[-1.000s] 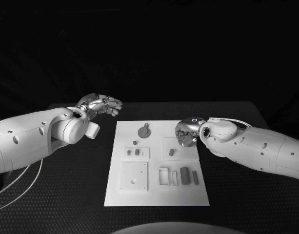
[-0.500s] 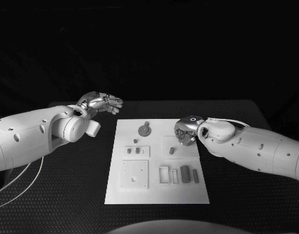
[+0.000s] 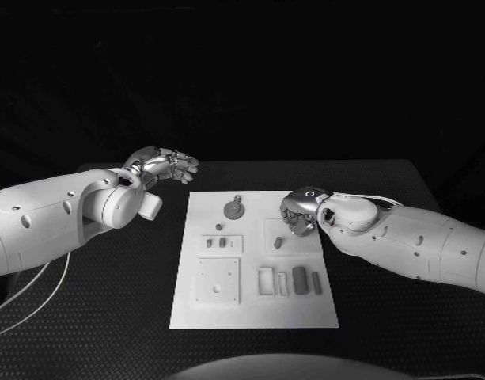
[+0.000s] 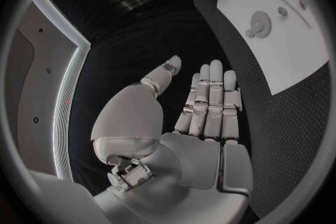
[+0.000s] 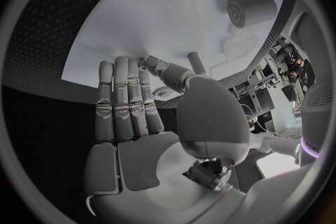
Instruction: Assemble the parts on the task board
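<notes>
Left hand (image 3: 164, 167) is hovering empty with fingers extended beside the task board (image 3: 254, 305), while right hand (image 3: 301, 212) is hanging open-fingered over it.

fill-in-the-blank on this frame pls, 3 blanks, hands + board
1. The task board lies on a ____ table.
2. The left hand holds ____, fingers straight.
3. The ____ hand hovers over the board's far right part, near the round part.

Missing: black; nothing; right
</notes>
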You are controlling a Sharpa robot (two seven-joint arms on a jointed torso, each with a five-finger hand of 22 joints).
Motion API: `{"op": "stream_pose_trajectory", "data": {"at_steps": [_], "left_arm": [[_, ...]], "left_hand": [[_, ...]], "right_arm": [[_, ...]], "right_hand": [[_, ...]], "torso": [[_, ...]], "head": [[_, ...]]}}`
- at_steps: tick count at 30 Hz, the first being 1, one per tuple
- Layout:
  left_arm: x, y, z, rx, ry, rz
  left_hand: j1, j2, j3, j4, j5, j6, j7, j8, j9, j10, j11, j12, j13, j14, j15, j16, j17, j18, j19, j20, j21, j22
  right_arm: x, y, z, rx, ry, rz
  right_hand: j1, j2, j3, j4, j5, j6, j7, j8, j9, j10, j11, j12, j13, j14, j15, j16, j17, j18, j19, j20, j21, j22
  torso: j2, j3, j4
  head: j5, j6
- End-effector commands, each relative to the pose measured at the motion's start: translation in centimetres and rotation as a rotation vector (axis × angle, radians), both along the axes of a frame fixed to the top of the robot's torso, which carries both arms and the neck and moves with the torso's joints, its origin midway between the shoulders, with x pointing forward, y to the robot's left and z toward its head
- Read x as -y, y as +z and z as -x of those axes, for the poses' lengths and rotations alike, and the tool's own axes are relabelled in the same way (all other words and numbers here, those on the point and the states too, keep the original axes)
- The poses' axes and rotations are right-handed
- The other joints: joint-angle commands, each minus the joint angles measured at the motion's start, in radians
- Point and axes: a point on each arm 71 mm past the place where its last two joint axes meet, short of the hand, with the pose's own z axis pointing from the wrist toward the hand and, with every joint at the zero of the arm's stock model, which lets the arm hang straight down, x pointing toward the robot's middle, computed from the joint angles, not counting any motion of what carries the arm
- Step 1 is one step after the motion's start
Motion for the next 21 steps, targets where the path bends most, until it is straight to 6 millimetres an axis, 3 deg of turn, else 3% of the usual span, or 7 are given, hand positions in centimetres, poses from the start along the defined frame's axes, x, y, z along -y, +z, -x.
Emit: {"op": "stream_pose_trajectory", "data": {"at_steps": [1,13,21], "left_arm": [[0.2,0.2,0.0,0.005,0.0,0.007],[0.3,0.2,-0.1,0.006,-0.005,0.007],[0.3,0.2,-0.1,0.008,-0.004,0.005]], "left_hand": [[-0.001,0.004,-0.002,-0.002,0.005,-0.001,0.008,0.002,-0.002,0.002,0.007,0.002,-0.002,0.008,0.001,-0.004,0.002,0.02,0.009,-0.001,-0.004,0.001],[0.004,0.004,0.0,-0.004,0.009,-0.003,0.009,0.002,-0.003,0.001,0.008,0.002,-0.002,0.009,0.002,-0.008,0.005,0.02,0.01,0.0,-0.005,0.002],[0.006,0.005,0.001,-0.005,0.012,-0.003,0.009,0.002,-0.003,0.001,0.008,0.002,-0.002,0.01,0.001,-0.009,0.007,0.02,0.011,0.0,-0.006,0.003]], "right_arm": [[-0.4,-2.3,1.5,-0.083,0.032,0.066],[0.1,-2.1,1.4,0.005,0.019,0.043],[-0.1,-1.5,1.4,0.052,0.018,0.0]], "right_hand": [[0.008,-0.002,0.005,-0.006,-0.002,0.008,-0.001,0.003,0.001,0.007,0.0,-0.007,0.003,0.007,-0.001,0.006,0.004,0.015,0.005,-0.001,0.008,0.002],[0.018,-0.016,0.032,-0.02,0.023,0.037,-0.012,0.004,0.011,0.038,-0.012,-0.005,0.027,0.034,-0.015,0.009,0.039,0.015,0.033,-0.014,0.031,0.016],[0.02,-0.042,0.059,-0.006,0.041,0.06,-0.021,0.007,0.027,0.065,-0.024,-0.002,0.055,0.058,-0.027,0.014,0.074,0.015,0.057,-0.027,0.054,0.03]], "torso": [[0.0,0.0002,0.0002],[-0.001,0.0006,0.0],[0.0,0.0005,0.0006]], "head": [[0.0,-0.002],[0.001,-0.004],[0.001,-0.002]]}}
